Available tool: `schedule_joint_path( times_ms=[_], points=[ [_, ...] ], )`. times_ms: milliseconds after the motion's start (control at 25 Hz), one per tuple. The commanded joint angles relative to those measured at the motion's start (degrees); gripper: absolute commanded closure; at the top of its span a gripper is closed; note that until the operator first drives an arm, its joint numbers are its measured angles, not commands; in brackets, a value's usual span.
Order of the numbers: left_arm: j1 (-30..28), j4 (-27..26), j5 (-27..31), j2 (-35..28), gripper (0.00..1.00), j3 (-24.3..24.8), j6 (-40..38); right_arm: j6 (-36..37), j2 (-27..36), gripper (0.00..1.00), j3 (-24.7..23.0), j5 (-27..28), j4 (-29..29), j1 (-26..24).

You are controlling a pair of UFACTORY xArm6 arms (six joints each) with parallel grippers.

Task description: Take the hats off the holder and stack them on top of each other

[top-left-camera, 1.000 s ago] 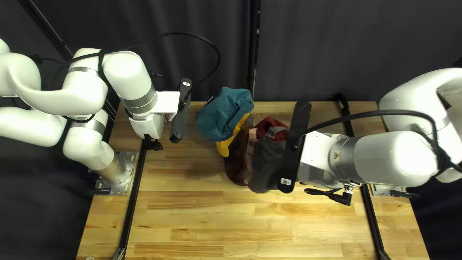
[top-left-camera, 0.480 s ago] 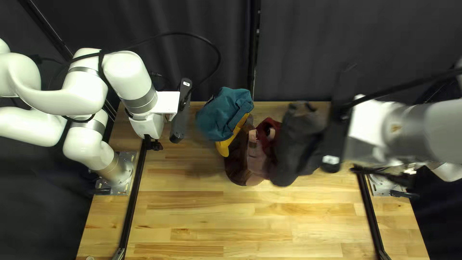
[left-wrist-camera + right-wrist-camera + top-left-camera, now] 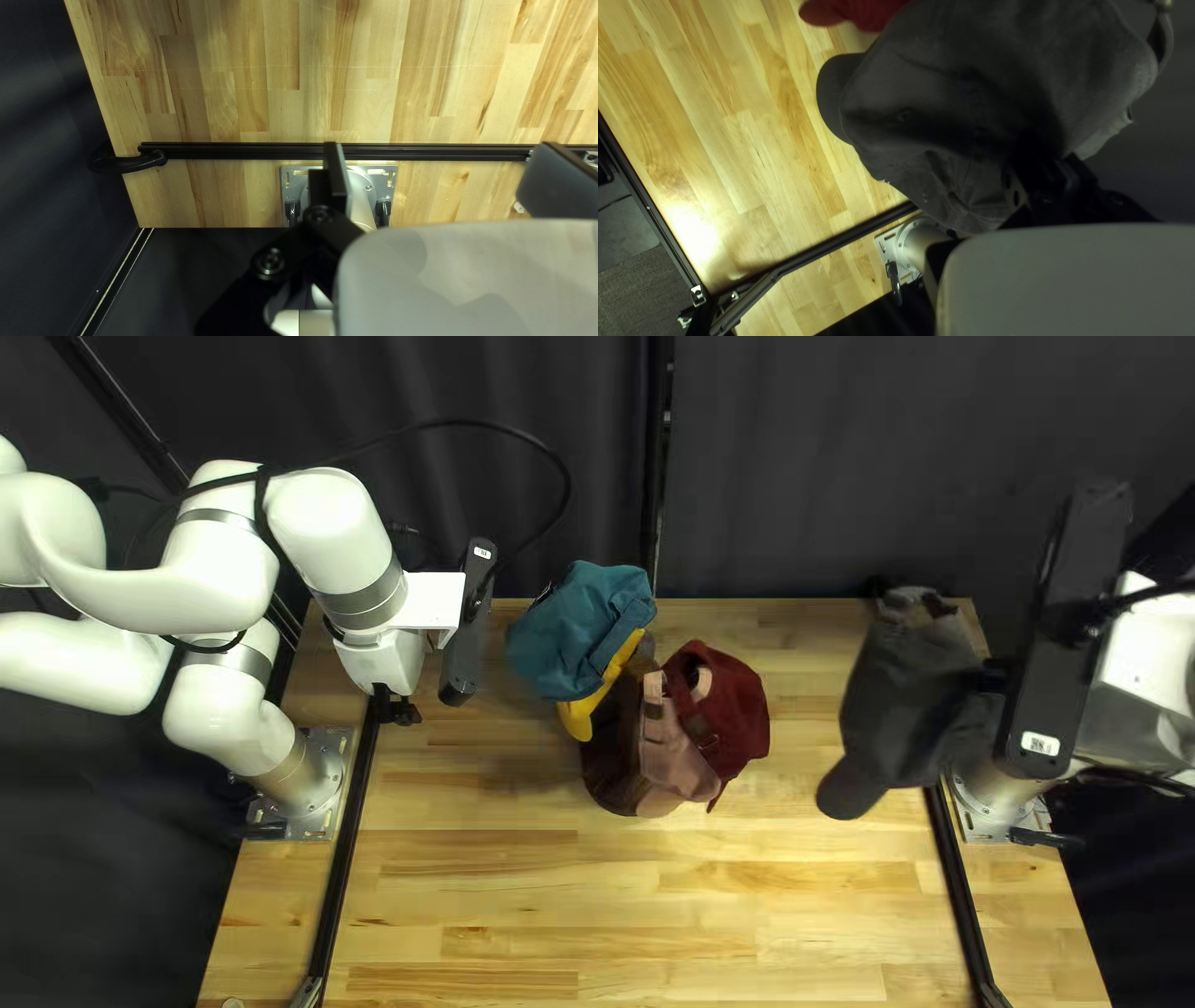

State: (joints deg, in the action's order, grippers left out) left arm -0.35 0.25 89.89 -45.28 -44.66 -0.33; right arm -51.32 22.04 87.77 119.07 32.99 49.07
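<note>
Right wrist view: right gripper [image 3: 1020, 182] is clamped on the dark grey cap [image 3: 971, 107]. The cloth drapes over the fingers, and the brim points toward the red cap [image 3: 859, 9]. Top left view: the grey cap hangs above the table [image 3: 560, 896] near its right edge, well apart from the others. Remaining caps are clustered mid-table: teal cap [image 3: 579, 630] highest, then yellow cap [image 3: 583, 714], brown cap [image 3: 611, 761] and pink cap [image 3: 667, 756], with red at the right. Left gripper [image 3: 334, 172] is open and empty above its own arm's base.
</note>
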Motion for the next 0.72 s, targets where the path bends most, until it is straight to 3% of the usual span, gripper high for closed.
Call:
schedule_joint_path(
  times_ms=[40,200,360,720],
  points=[
    [0.00,0.00,0.00,0.00,0.00,0.00,0.00,-5.78,5.09,1.00,-9.79,-3.04,-4.81,0.39],
    [0.00,0.00,0.00,0.00,0.00,0.00,0.00,-10.34,13.12,1.00,-24.84,-10.92,-10.16,-1.45],
    [0.00,0.00,0.00,0.00,0.00,0.00,0.00,-11.33,18.74,1.00,-36.75,-19.70,-14.21,-4.97],
    [0.00,0.00,0.00,0.00,0.00,0.00,0.00,-8.81,23.52,1.00,-53.08,-36.61,-19.52,-12.29]
  ],
)
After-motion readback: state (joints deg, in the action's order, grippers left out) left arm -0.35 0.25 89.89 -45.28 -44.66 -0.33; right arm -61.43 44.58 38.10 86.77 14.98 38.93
